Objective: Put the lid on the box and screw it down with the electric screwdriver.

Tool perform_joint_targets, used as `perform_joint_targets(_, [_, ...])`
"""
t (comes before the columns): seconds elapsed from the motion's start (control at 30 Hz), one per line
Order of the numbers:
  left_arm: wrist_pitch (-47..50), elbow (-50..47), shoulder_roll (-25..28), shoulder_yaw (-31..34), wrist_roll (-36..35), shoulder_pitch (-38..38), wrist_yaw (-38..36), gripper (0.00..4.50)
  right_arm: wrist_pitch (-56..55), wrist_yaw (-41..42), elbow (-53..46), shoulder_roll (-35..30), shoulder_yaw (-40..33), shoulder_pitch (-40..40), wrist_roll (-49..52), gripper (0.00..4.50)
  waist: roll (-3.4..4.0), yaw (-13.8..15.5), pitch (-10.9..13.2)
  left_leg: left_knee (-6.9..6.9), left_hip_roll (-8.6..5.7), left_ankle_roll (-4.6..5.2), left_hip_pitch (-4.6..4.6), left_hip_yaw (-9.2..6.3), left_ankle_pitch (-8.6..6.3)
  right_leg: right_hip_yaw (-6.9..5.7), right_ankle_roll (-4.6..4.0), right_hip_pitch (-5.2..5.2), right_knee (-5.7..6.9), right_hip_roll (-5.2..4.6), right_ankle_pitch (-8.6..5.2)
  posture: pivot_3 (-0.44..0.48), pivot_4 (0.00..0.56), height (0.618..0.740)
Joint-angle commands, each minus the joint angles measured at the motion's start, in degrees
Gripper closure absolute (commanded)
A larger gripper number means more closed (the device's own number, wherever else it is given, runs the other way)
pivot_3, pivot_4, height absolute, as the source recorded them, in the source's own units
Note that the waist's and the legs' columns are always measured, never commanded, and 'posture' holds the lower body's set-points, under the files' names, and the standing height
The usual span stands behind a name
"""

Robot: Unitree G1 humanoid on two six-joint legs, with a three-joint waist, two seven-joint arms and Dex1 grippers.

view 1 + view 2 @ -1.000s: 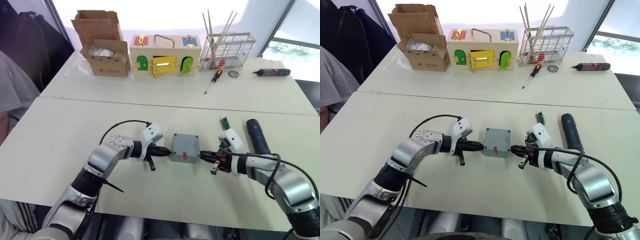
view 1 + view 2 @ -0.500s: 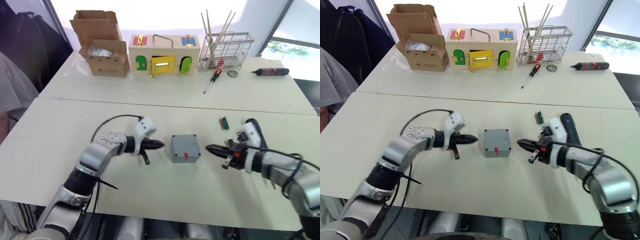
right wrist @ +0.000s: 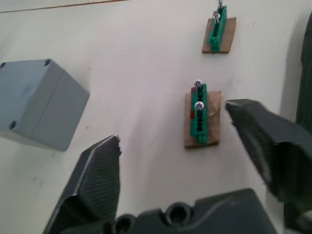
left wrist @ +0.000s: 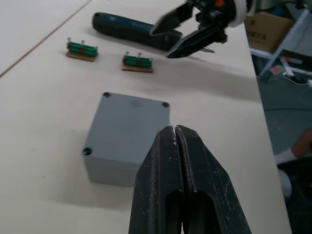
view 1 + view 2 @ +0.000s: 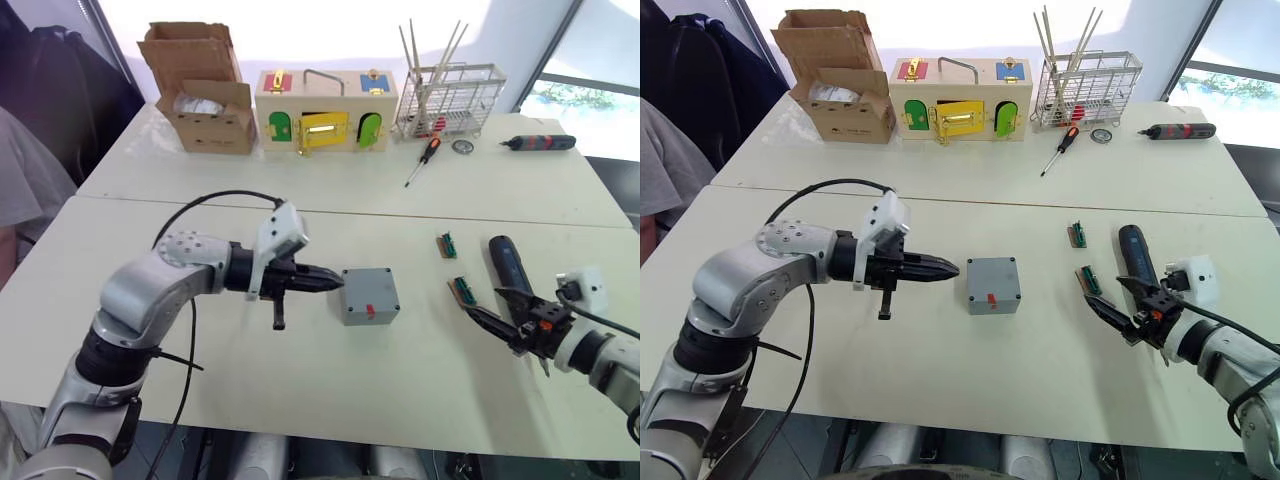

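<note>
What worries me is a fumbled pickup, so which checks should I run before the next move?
1. Lid seated on the box: ok, it sits flush and the corners line up.
2. Right end effector ready to grasp: ok, its fingers are open above the table beside a green block.
3. Electric screwdriver free to grasp: ok, it lies flat on the table with nothing on it.
4. Left end effector clear of the box: ok, it is shut and points at the box's side with a small gap.
5. Screws in the lid's corner holes: cannot tell.
</note>
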Motion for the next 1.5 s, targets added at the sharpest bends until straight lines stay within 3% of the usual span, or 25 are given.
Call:
perform_joint_targets(0.03, [-2.1,-0.2,-0.7,-2.0,0.9,-0.7,0.5,4.50,-3.1,-2.3,1.1,1.8,1.5,-1.8,-2.1,0.02,-0.01,0.1,0.0,0.00,0.00,0.00,0.00,0.00,0.00,0.00,0.00,0.00,-0.01,0.00,0.00,0.000,0.150,0.739])
perform_joint_targets(0.2, [-2.6,0.5,-1.1,-2.8,1.0,-0.5,1.4,4.50,-5.5,-3.8,3.8,3.6,3.5,-3.2,-3.8,0.02,-0.01,0.1,0.0,0.01,-0.01,-0.03,-0.01,0.01,0.02,0.00,0.00,0.01,-0.01,0.00,0.00,0.000,0.150,0.739])
perform_joint_targets(0.33, [-2.3,0.3,-0.9,-2.5,0.6,0.4,2.0,4.50,-7.8,-4.8,6.6,4.4,4.8,-4.3,-5.7,1.05,0.00,0.1,0.0,0.01,-0.01,-0.09,-0.01,0.01,0.06,0.00,0.00,-0.01,-0.01,0.01,0.00,0.000,0.150,0.739])
perform_joint_targets(0.67, [-2.4,-0.2,-0.9,-2.4,0.6,1.3,3.5,4.50,-8.3,-5.4,9.0,5.5,5.5,-5.3,-6.0,1.05,0.01,0.1,0.0,0.01,-0.01,-0.27,-0.01,0.01,0.17,0.00,0.00,-0.01,0.04,0.02,0.00,0.000,0.150,0.739])
perform_joint_targets(0.7, [-2.4,-0.2,-0.9,-2.4,0.6,1.3,3.6,4.50,-8.3,-5.6,9.1,5.6,5.6,-5.3,-6.0,1.58,0.01,0.1,0.0,0.01,-0.01,-0.27,-0.01,0.01,0.17,0.00,0.00,-0.02,0.04,0.03,0.00,0.000,0.150,0.739])
perform_joint_targets(0.8, [-2.7,-0.1,-0.9,-2.8,1.0,1.2,3.8,4.50,-8.2,-5.9,9.3,5.9,5.6,-5.7,-5.8,2.45,0.01,0.1,0.0,0.01,0.00,-0.27,-0.01,0.01,0.17,0.00,0.00,-0.03,0.06,0.03,0.00,0.000,0.150,0.739])
perform_joint_targets(0.9, [-2.8,0.0,-1.0,-3.0,1.1,1.2,4.1,4.50,-8.1,-5.9,9.2,6.0,5.5,-5.7,-5.7,3.90,0.01,0.0,0.0,0.01,0.00,-0.28,-0.01,0.01,0.17,0.01,0.00,-0.06,0.10,0.03,0.00,0.000,0.150,0.739])
perform_joint_targets(1.37, [-4.1,1.2,-1.2,-3.9,3.0,1.2,4.6,4.50,-8.6,-6.3,9.8,6.3,6.7,-5.9,-6.5,3.90,0.01,0.1,0.0,0.01,-0.01,-0.27,-0.01,0.04,0.17,0.01,0.01,-0.13,0.23,0.03,-0.01,0.000,0.150,0.739])
perform_joint_targets(1.43, [-4.4,1.4,-1.3,-4.1,3.3,1.2,4.6,4.50,-8.7,-6.4,9.9,6.4,6.8,-5.9,-6.7,4.45,0.01,0.1,0.0,0.01,-0.01,-0.28,-0.01,0.05,0.17,0.01,0.01,-0.14,0.26,0.03,-0.01,0.000,0.150,0.739])
perform_joint_targets(1.5, [-4.8,1.5,-1.1,-4.4,3.7,1.3,4.7,4.50,-8.8,-6.5,10.0,6.5,6.8,-6.0,-6.7,4.48,0.01,0.1,0.0,0.01,-0.01,-0.28,-0.01,0.05,0.17,0.01,0.01,-0.16,0.28,0.03,-0.01,0.000,0.150,0.739])
